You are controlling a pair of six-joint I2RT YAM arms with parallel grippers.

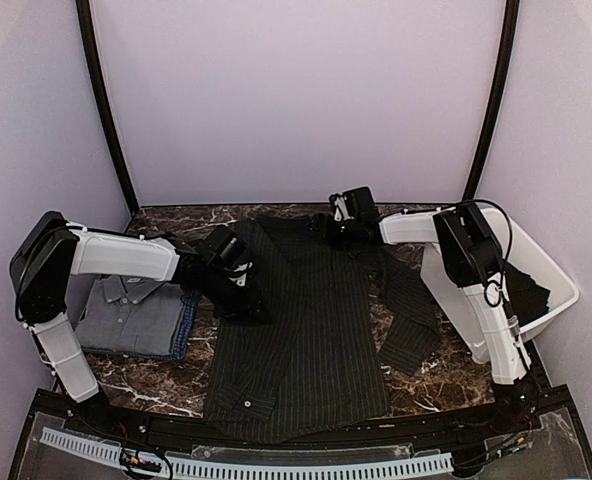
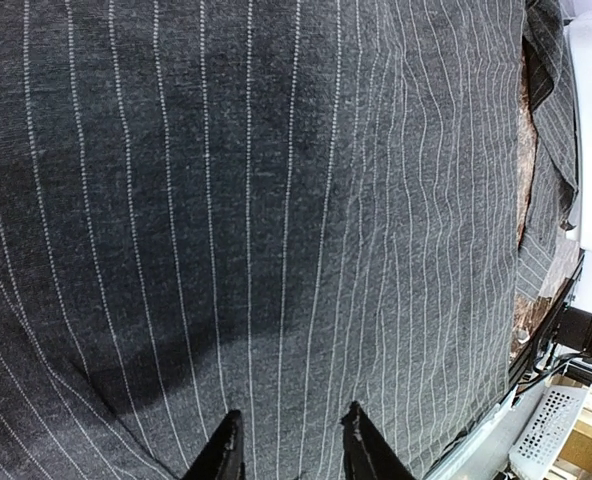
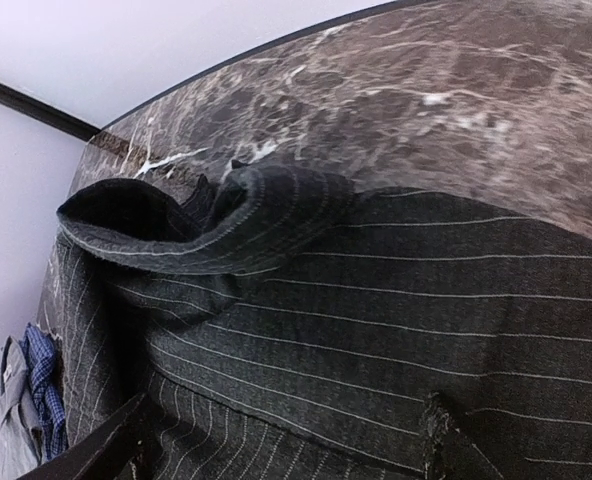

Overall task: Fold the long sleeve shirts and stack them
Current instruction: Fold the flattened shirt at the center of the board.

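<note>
A charcoal pinstriped long sleeve shirt (image 1: 306, 340) lies spread flat down the middle of the marble table, one sleeve (image 1: 408, 310) trailing to the right. My left gripper (image 1: 244, 295) rests low over its left side. In the left wrist view the left gripper (image 2: 291, 435) stands open, flat striped cloth (image 2: 276, 200) under the gap. My right gripper (image 1: 341, 228) hovers at the collar end. In the right wrist view it (image 3: 286, 440) is wide open above the shirt (image 3: 376, 300), whose collar (image 3: 206, 225) is curled up. A folded grey shirt (image 1: 131, 310) sits on a blue one (image 1: 186, 330) at the left.
A white plastic tub (image 1: 556, 290) stands at the right edge with dark cloth (image 1: 526, 290) inside it. Purple walls close in the back and sides. Bare marble (image 1: 166, 385) shows at the front left, between the stack and the spread shirt.
</note>
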